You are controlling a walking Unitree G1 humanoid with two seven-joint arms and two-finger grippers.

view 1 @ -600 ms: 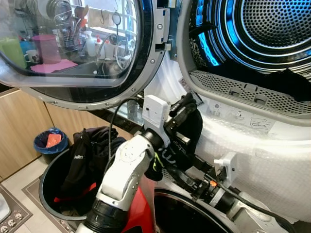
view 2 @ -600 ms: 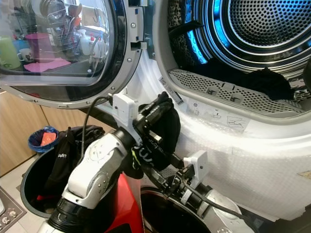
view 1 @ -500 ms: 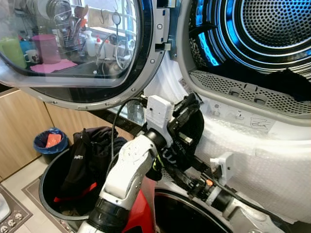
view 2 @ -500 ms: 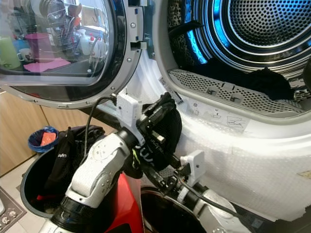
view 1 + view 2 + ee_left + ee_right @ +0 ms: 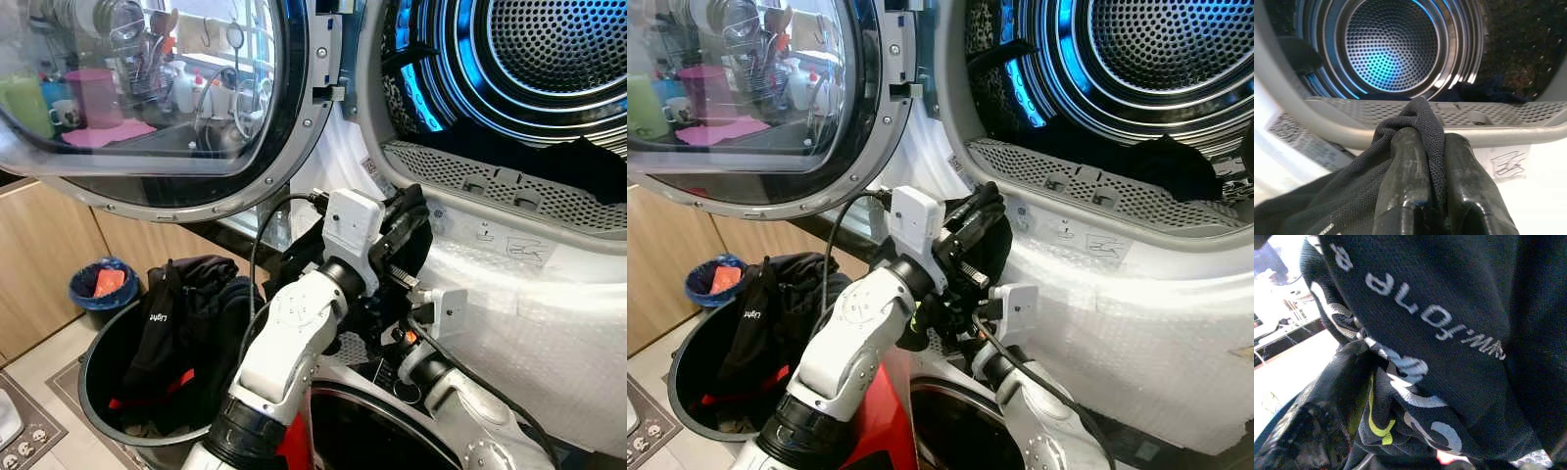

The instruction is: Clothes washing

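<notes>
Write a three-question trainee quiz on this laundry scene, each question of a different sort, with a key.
1. True or false: the left pincer is shut on a black mesh garment.
2. Where does the left wrist view look? A) into the bin B) into the drum C) at the floor
3. Fill in: more dark clothes lie in the round black ____ on the robot's left.

Key: 1 true; 2 B; 3 basket.

The left pincer (image 5: pixel 407 211) is raised with fingers (image 5: pixel 1409 161) clamped together, the right arm (image 5: pixel 460 392) reaching up beneath it.
</notes>
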